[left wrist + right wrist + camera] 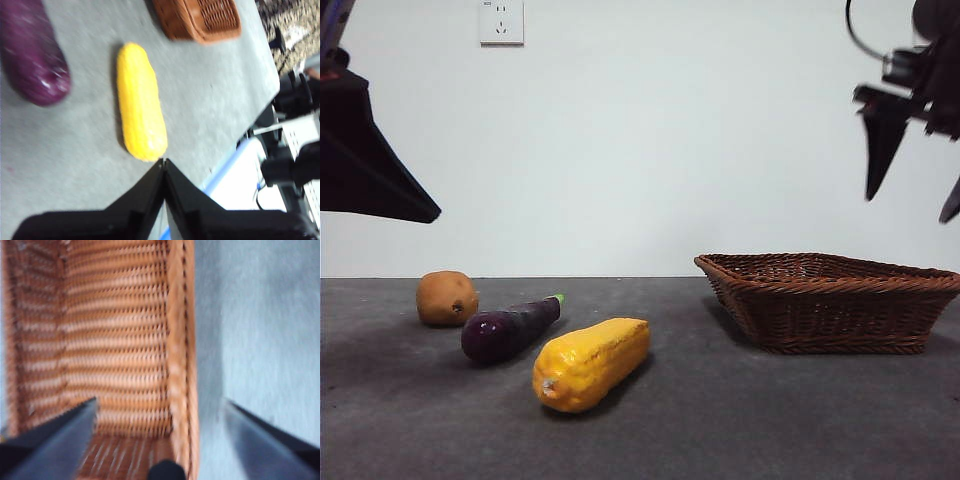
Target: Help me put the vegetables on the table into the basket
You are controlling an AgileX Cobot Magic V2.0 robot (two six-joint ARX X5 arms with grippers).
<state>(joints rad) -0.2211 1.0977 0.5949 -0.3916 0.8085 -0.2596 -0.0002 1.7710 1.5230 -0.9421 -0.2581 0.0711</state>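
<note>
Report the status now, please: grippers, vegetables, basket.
Left gripper shut, in the air left of the corn. Right gripper open, over the empty basket. Corn, eggplant, potato all on table. Nothing in the way.

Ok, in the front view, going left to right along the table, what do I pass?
potato → eggplant → corn cob → basket. All three vegetables lie on the table, none in the basket yet.

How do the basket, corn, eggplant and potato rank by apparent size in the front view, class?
1. basket, clearly largest.
2. corn.
3. eggplant: the corn lies nearer the camera, so these two are unsure.
4. potato, smallest, though farthest back.
</note>
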